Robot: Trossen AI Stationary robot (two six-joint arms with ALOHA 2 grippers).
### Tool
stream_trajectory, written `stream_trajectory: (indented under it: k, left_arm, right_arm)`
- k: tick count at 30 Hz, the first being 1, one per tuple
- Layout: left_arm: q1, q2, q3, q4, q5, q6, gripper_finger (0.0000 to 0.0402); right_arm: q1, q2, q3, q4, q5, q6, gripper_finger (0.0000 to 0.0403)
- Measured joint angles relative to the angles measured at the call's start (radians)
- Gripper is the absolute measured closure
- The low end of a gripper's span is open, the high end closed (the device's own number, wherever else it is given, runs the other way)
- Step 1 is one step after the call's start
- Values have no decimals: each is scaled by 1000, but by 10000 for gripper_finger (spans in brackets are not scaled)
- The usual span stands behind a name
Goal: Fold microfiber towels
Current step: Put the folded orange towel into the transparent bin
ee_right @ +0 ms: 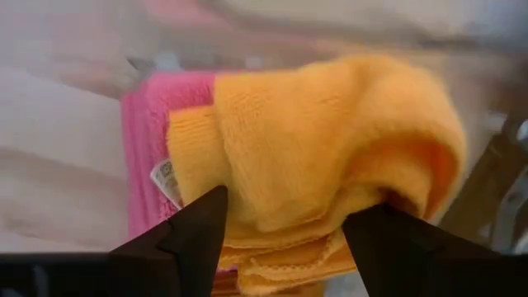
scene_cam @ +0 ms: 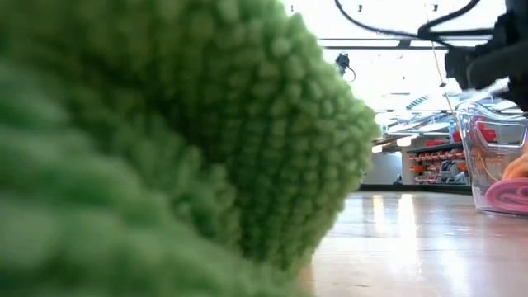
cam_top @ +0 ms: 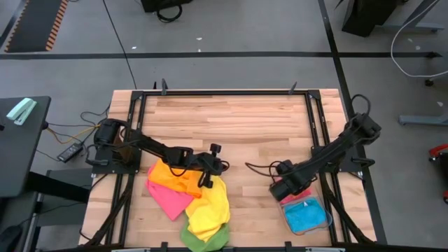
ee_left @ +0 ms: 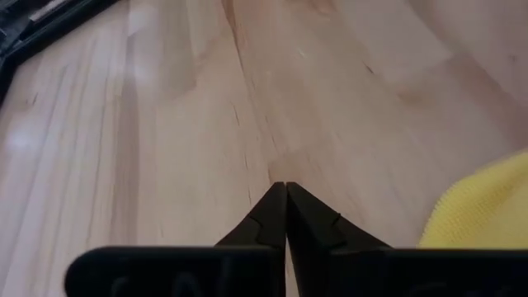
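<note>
While the left tool (cam_top: 208,183), pinched shut on nothing, hovers over the limp towels (cam_top: 189,199) heaped at the counter's (cam_top: 238,122) seven o'clock, the right tool (ee_right: 285,227) straddles a soft orange towel (ee_right: 330,165), best gripped by corners.

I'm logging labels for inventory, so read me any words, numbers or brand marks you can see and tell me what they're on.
No text here can be read.
Small white care tag on the orange towel: print too blurred to read.
Shelving in the room behind the table: no legible signs.
</note>
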Motion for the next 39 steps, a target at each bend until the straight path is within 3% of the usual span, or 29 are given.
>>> stream_trajectory:
  k: [7, 19, 28, 34, 39]
  left_arm:
    - [-19, -10, -1, -4, 0, -3, 366]
    - [-58, -10, -1, -1, -1, 29, 385]
    - [-62, -28, 0, -10, -39, -47, 377]
    - [-64, -39, 0, -8, -39, -44, 384]
    - [-58, -39, 0, -10, -40, -24, 389]
  right_arm:
    - [3, -146, 0, -76, 154, -46, 163]
    - [1, -264, 1, 14, 551, -428, 164]
    - [0, -336, 2, 8, 400, -701, 164]
    - [57, -311, 2, 31, 331, -1172, 164]
    - [85, -287, 9, 61, 287, -1439, 164]
